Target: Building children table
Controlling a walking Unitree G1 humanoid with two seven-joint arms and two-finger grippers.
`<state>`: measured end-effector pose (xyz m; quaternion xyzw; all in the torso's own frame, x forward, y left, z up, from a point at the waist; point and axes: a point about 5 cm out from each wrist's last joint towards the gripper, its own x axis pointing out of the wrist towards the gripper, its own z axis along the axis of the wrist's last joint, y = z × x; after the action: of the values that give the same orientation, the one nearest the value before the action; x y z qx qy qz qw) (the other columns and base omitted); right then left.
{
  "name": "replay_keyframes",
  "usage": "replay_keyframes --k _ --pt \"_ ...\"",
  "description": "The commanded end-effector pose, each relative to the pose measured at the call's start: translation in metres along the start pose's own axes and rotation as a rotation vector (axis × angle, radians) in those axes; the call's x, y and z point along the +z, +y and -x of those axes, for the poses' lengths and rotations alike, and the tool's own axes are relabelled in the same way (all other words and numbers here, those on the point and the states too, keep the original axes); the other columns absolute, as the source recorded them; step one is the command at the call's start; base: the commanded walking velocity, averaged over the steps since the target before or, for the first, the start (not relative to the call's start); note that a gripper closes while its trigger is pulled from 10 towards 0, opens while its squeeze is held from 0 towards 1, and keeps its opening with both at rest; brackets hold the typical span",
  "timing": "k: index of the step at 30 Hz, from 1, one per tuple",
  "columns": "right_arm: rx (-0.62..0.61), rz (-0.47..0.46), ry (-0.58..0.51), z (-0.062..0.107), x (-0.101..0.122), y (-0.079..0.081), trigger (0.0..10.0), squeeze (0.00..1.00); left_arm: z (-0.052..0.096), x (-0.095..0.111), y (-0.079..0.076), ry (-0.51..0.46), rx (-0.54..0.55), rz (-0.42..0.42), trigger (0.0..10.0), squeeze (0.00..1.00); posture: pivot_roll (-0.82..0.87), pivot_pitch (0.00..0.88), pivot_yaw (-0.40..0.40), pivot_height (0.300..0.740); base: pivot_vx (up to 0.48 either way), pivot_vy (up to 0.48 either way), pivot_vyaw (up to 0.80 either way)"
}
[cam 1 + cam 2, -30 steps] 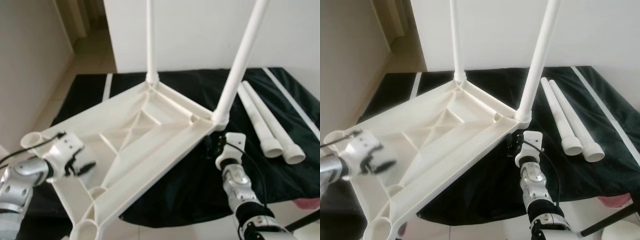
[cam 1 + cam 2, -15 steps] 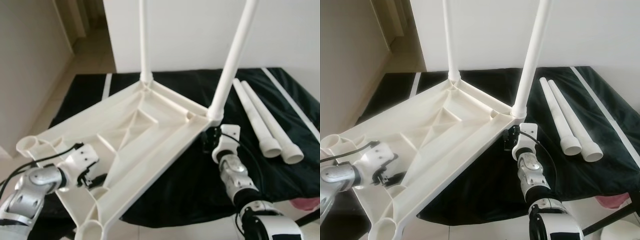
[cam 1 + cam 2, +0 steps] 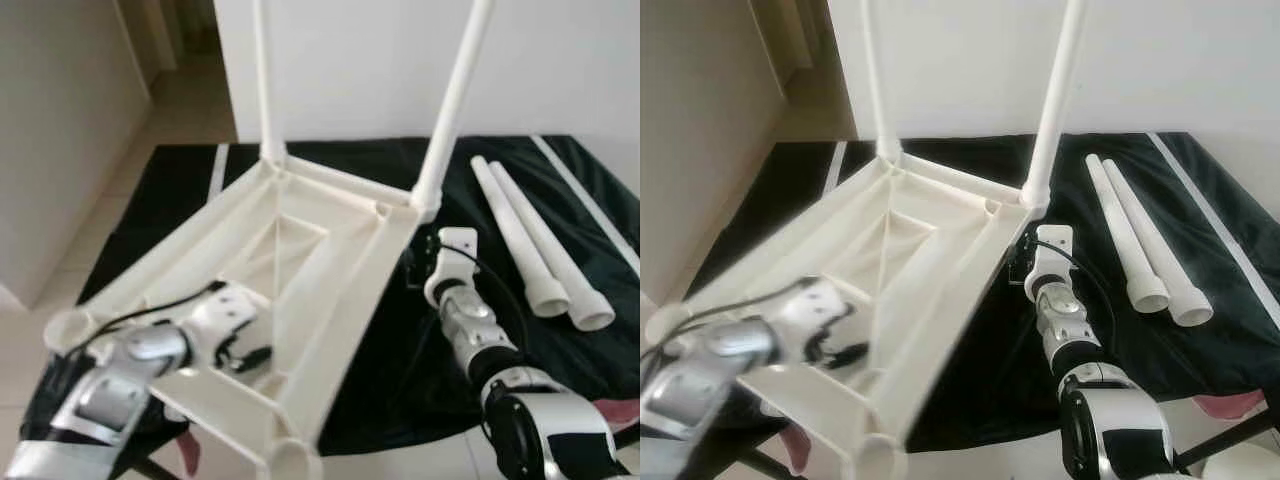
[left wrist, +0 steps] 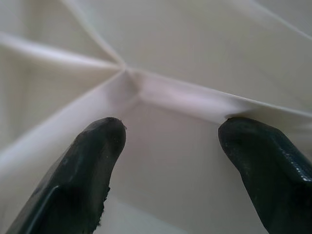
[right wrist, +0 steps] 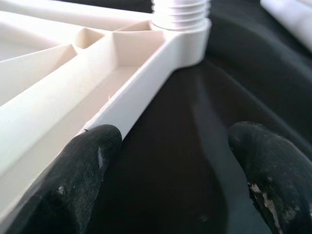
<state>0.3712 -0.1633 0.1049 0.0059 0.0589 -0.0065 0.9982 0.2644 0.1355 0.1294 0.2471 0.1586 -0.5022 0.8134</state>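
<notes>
Since a second ago the upturned white tabletop has swung round and the left gripper has reached over its ribbed underside, fingers apart, holding nothing. Two legs are fitted; two loose legs await on the black cloth. The right gripper spreads beside the far corner, empty.

Both upright legs run off the top edge; the left arm looks motion-blurred.

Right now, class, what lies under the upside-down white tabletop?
Under the tabletop lies a black cloth, bare along its right edge, where two loose legs rest. Whatever sits beneath the panel's middle is covered.
</notes>
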Motion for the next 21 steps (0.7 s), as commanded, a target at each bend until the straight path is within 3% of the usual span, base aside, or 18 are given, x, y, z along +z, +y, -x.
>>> replay_keyframes --k 1,4,8,11,13,14,16,18,21 --pt "0.083 0.022 0.034 0.0 -0.006 0.019 10.0 0.0 -0.005 0.03 -0.004 -0.096 -0.024 -0.079 10.0 0.0 0.02 0.0 -0.005 0.74 0.0 0.0 0.0" --pt "0.091 0.026 0.042 0.0 -0.007 0.02 10.0 0.0 -0.013 0.038 -0.014 -0.112 -0.064 -0.102 10.0 0.0 0.02 0.0 -0.003 0.74 0.0 0.0 0.0" --pt "0.092 0.026 0.042 0.0 -0.007 0.02 10.0 0.0 -0.014 0.038 -0.015 -0.112 -0.063 -0.101 10.0 0.0 0.02 0.0 -0.001 0.74 0.0 0.0 0.0" --pt "0.079 0.022 0.033 0.001 -0.007 0.018 10.0 0.0 -0.008 0.035 -0.004 -0.108 -0.007 -0.098 10.0 0.0 0.03 0.0 0.0 0.74 0.0 0.0 0.0" --pt "0.047 0.007 0.013 0.002 -0.008 0.011 10.0 0.0 0.003 0.037 0.019 -0.136 0.131 -0.09 10.0 0.0 0.03 0.0 0.003 0.74 0.0 0.0 0.0" --pt "0.047 0.007 0.013 0.002 -0.008 0.011 10.0 0.0 0.003 0.037 0.019 -0.136 0.131 -0.09 10.0 0.0 0.03 0.0 0.003 0.74 0.0 0.0 0.0" --pt "0.004 -0.014 -0.018 0.004 -0.008 0.003 10.0 0.0 0.014 0.043 0.037 -0.185 0.244 -0.082 10.0 0.0 0.03 0.0 0.005 0.74 0.0 0.0 0.0" --pt "-0.014 -0.02 -0.036 0.005 -0.007 -0.001 10.0 0.0 0.018 0.045 0.042 -0.205 0.27 -0.078 10.0 0.0 0.03 0.0 0.005 0.74 0.0 0.0 0.0" --pt "-0.091 -0.045 -0.122 0.012 -0.004 -0.019 10.0 0.0 0.034 0.052 0.045 -0.31 0.261 -0.038 10.0 0.0 0.03 0.0 0.008 0.74 0.0 0.0 0.0"
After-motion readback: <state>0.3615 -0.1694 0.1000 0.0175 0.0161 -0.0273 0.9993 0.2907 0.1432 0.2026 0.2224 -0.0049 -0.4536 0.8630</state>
